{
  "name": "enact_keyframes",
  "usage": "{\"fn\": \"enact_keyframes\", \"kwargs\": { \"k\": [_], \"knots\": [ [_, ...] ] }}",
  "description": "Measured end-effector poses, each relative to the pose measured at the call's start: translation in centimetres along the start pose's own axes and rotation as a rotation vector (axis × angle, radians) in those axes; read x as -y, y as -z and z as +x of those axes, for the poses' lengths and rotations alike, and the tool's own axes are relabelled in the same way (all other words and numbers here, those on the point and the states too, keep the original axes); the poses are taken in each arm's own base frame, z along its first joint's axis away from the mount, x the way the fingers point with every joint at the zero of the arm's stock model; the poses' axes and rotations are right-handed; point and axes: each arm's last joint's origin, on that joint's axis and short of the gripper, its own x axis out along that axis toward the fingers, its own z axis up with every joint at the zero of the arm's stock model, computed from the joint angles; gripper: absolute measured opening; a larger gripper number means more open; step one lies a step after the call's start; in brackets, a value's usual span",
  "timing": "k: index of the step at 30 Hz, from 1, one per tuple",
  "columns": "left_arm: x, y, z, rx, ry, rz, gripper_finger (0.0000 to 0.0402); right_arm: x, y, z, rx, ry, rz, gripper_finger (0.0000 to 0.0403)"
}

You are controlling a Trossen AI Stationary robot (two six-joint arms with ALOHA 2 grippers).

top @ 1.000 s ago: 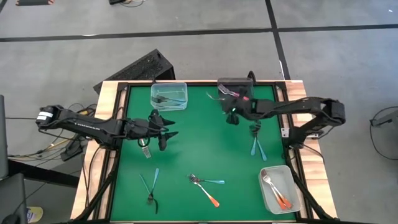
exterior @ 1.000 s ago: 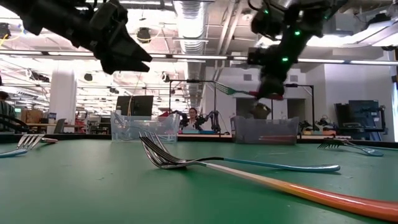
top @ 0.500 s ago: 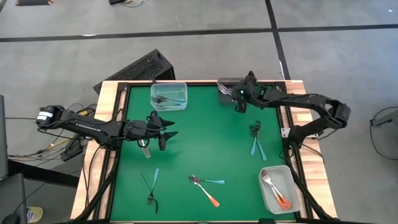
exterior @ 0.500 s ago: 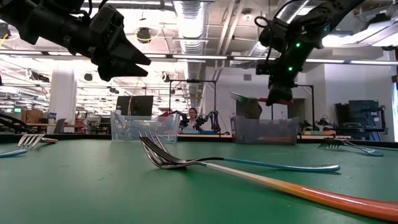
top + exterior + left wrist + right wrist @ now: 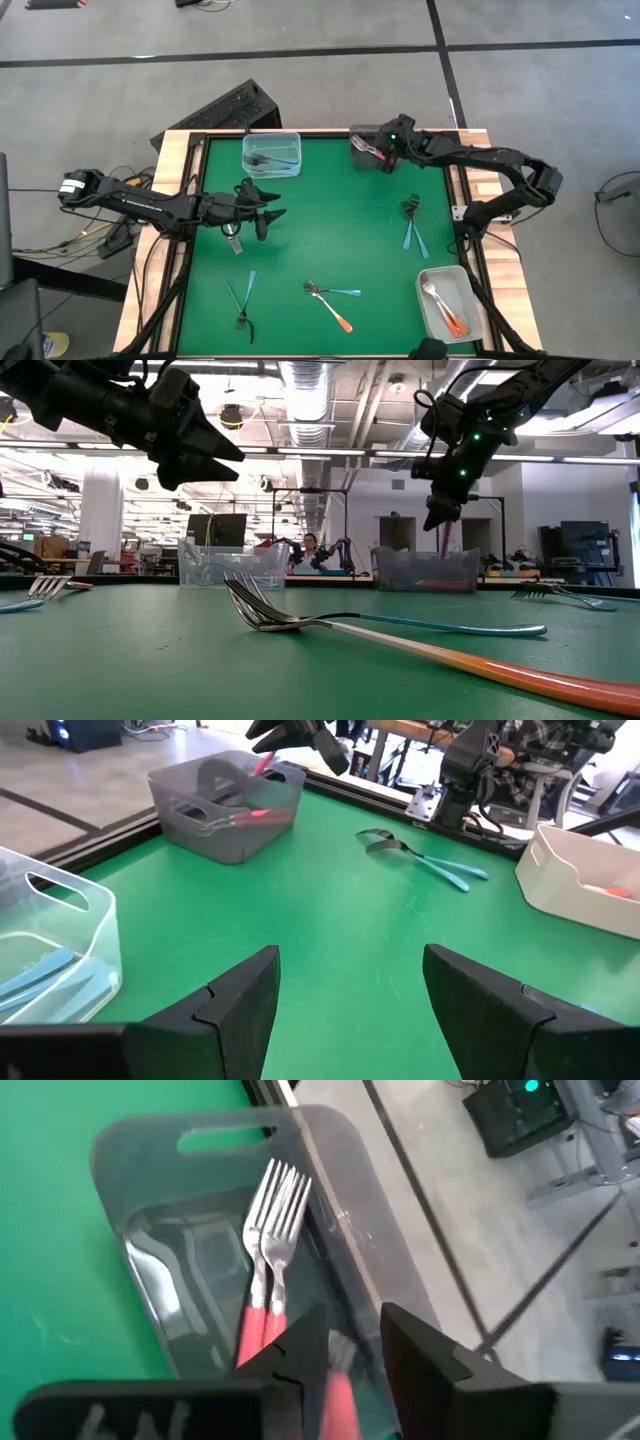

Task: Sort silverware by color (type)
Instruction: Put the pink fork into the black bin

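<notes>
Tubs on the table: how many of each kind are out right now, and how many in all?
Clear tub: 1
Dark tub: 1
White tub: 1
Total: 3

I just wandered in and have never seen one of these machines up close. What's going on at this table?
Two robot arms are sorting coloured forks into tubs on a green table. The right gripper is over the dark tub at the far edge, its fingers parting above the red-handled forks lying in it. The left gripper hovers open over the table, holding nothing. A clear tub holds blue forks and a white tub orange ones. Several forks lie unsorted on the table.
</notes>
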Motion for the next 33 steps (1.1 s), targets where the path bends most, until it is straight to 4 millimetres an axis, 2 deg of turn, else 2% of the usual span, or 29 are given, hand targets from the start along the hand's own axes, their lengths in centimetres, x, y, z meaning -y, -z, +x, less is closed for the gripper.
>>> {"fn": "enact_keyframes", "kwargs": {
  "k": [7, 12, 17, 22, 25, 28, 33],
  "knots": [
    [0.0, 0.0, 0.0, 0.006, -0.016, -0.027, 0.0233, 0.1, 0.1, 0.1, 0.020, -0.066, 0.157, 0.0161],
    [0.0, 0.0, 0.0, 0.007, -0.017, -0.066, 0.0233, -1.0, -0.5, -0.6, 0.063, -0.165, 0.267, 0.0171],
    [0.6, 0.2, -0.3, 0.003, 0.016, -0.090, 0.0233, -2.2, -1.8, -3.2, 0.171, -0.267, 0.293, 0.0166],
    [2.1, 0.6, -1.0, 0.015, 0.030, -0.092, 0.0233, -3.1, -2.8, -7.5, 0.308, -0.334, 0.306, 0.0160],
    [3.1, 1.0, -1.7, 0.031, 0.024, -0.088, 0.0233, -4.0, -2.7, -9.9, 0.410, -0.395, 0.365, 0.0156],
    [4.2, 1.5, -2.6, 0.045, 0.020, -0.068, 0.0233, -6.1, -2.1, -11.6, 0.524, -0.492, 0.412, 0.0153],
    [5.1, 2.5, -3.7, 0.038, -0.012, -0.044, 0.0233, -10.3, -0.7, -13.3, 0.711, -0.649, 0.431, 0.0147]
  ]
}}
